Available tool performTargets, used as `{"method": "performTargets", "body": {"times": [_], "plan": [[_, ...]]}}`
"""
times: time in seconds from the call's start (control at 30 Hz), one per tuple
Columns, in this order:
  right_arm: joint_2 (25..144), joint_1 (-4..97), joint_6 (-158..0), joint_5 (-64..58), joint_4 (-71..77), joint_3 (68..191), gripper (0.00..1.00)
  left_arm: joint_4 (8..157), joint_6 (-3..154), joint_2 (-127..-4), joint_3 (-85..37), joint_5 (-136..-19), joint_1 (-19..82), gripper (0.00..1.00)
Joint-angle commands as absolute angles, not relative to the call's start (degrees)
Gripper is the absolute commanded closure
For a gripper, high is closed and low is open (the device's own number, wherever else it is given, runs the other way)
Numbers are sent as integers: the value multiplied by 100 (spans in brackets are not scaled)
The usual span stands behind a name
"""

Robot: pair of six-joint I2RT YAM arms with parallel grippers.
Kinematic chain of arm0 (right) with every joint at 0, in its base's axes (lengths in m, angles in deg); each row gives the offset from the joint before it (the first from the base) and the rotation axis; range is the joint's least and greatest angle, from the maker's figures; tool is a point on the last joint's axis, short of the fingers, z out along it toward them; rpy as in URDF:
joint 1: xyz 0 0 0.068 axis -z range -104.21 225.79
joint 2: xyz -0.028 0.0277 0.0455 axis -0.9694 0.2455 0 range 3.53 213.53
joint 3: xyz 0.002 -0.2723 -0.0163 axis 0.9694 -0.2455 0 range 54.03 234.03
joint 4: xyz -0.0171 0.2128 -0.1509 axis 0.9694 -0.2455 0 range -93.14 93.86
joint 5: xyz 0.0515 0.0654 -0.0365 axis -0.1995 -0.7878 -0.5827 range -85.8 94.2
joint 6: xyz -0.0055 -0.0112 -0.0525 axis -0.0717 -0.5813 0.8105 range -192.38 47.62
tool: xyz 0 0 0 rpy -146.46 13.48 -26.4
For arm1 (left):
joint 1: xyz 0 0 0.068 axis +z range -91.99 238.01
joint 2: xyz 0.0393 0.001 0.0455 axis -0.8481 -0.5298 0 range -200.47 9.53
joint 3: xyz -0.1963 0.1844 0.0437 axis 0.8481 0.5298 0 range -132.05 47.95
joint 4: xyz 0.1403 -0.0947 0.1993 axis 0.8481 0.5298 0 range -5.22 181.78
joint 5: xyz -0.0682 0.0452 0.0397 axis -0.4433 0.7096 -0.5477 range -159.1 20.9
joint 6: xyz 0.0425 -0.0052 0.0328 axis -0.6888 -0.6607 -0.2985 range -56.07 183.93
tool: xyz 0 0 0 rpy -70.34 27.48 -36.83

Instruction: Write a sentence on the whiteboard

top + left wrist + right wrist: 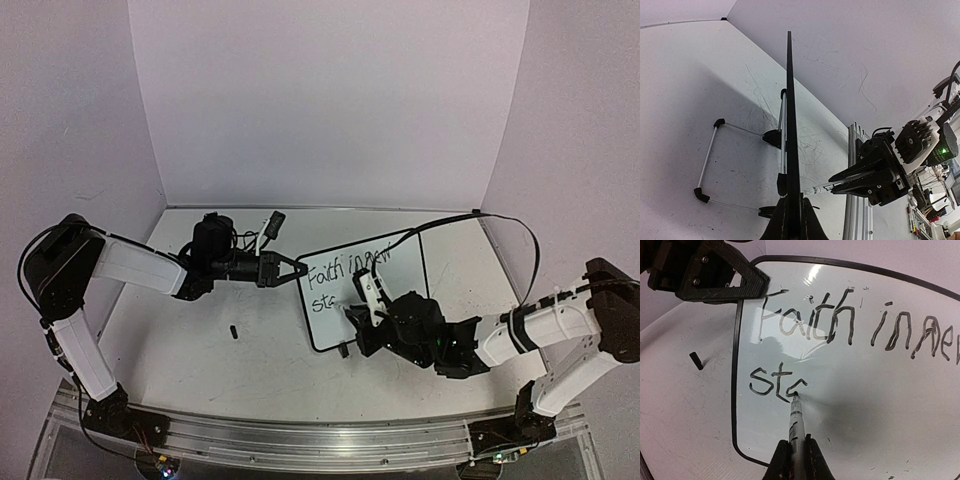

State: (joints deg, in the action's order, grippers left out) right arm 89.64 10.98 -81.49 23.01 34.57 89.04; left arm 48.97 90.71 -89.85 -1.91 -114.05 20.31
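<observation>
The whiteboard (325, 328) stands tilted on the table. Its black sentence (350, 268) reads "Faith in new" on the top line (850, 320) and "stc" below (775, 382). My left gripper (300, 270) is shut on the board's left edge; in the left wrist view the board (789, 115) shows edge-on between the fingers (809, 225). My right gripper (358, 325) is shut on a marker (795, 422). The marker's tip touches the board at the bottom of the "c". The right gripper also shows in the left wrist view (860, 180).
A small black marker cap (233, 331) lies on the table left of the board, also in the right wrist view (697, 360). The board's wire stand (710, 155) sits behind it. A black cable (500, 225) arcs over the back right. A metal rail (300, 440) runs along the near edge.
</observation>
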Motion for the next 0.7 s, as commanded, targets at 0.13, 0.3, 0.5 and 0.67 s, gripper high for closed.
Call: {"method": "performTargets", "body": {"times": [0.13, 0.3, 0.5, 0.67], "plan": [[8829, 1124, -8140, 2783, 3550, 9016, 100, 5027, 9080, -8909, -367, -11962, 1819, 100], [8941, 1122, -8104, 2755, 3578, 9130, 100, 5025, 9081, -8893, -368, -11973, 1817, 100], [8935, 1125, -8110, 2801, 3577, 9124, 100, 5028, 9079, -8880, -370, -11970, 1819, 100], [9019, 1121, -8064, 2778, 3603, 9201, 100, 5024, 9082, -8894, -372, -11963, 1815, 100]]}}
